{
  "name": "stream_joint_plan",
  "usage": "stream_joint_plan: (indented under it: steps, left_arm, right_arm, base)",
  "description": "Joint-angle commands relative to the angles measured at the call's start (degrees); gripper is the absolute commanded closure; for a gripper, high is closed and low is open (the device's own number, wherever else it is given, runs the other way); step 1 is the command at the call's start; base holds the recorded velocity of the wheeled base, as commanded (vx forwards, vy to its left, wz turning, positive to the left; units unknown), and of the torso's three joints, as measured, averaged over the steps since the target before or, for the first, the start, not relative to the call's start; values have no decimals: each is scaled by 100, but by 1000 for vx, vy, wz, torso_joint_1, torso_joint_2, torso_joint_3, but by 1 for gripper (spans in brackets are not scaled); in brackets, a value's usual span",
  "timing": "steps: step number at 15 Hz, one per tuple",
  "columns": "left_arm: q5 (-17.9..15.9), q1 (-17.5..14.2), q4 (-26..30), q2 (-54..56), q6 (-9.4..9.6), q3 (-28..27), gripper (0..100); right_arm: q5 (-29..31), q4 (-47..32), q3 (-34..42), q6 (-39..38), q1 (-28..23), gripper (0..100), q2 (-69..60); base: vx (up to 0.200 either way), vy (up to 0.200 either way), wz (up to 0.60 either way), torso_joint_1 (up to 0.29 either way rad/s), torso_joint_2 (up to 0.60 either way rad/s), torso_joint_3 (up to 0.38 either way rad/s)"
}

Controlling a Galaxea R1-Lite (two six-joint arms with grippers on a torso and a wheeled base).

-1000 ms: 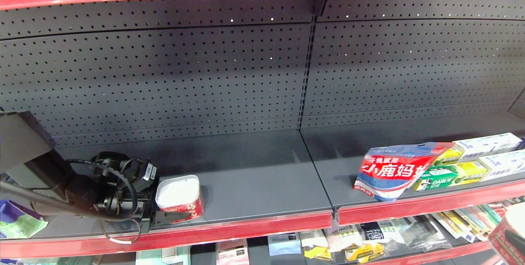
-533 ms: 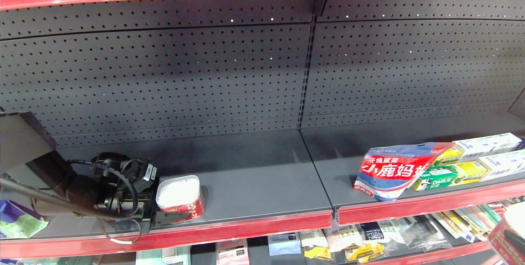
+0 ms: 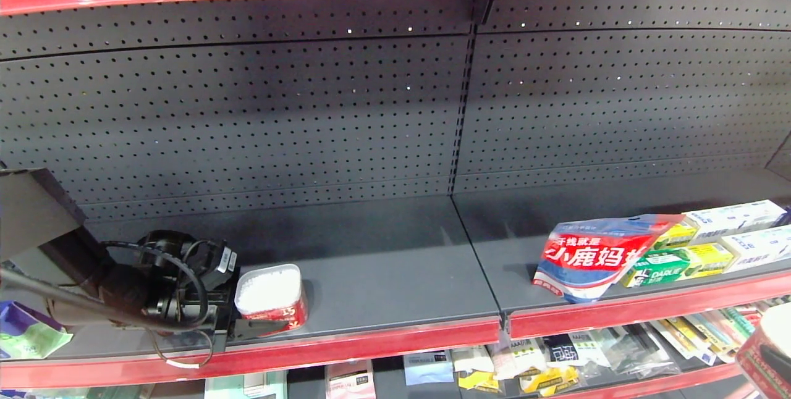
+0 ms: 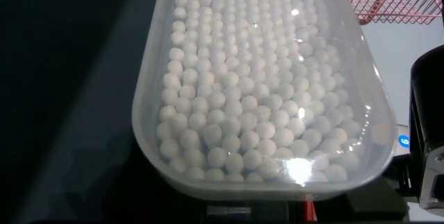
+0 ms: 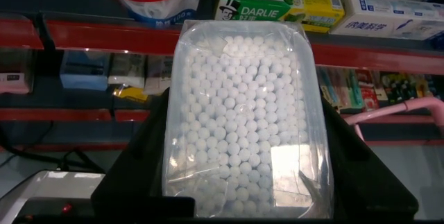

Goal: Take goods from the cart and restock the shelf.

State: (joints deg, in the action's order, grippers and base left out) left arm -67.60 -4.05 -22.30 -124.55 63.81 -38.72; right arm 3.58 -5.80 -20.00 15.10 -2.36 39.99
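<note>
One tub (image 3: 270, 295) sits on the shelf (image 3: 383, 275), my left claw (image 3: 248, 317) closed around it. My right claw (image 5: 246, 193) grips a second tub (image 5: 243, 92), not yet shelved.

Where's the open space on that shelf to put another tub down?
Bare shelf runs from the left gripper's bead tub to the red pouch, back to the pegboard. Crowded at the right end: pouch against toothpaste boxes.

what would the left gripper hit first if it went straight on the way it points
Beyond the tub in the left gripper, the shelf looks free until the pouch, though depth is unclear.
</note>
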Motion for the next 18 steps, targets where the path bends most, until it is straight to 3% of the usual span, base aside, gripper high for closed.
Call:
stream_joint_plan:
  steps: [1, 9, 10, 15, 18]
  left_arm:
    - [-8, 9, -3, -8, 0, -4, 100]
    - [-52, 53, -29, -8, -17, -31, 100]
    - [-61, 53, -20, -8, -17, -22, 0]
    - [-78, 36, 6, 54, -26, -22, 0]
    - [-34, -158, 6, 168, -8, -31, 0]
  right_arm:
    - [2, 0, 5, 1, -1, 100, -8]
    - [2, 0, 23, -7, -1, 100, -26]
    - [2, 0, 14, -7, -1, 100, -17]
    - [2, 0, 5, -7, -1, 100, -52]
    - [2, 0, -21, -7, -1, 100, -52]
  base:
    - [0, 0, 0, 0, 0, 0]
    - [0, 0, 0, 0, 0, 0]
    - [0, 0, 0, 0, 0, 0]
    - [0, 0, 0, 0, 0, 0]
    - [0, 0, 0, 0, 0, 0]
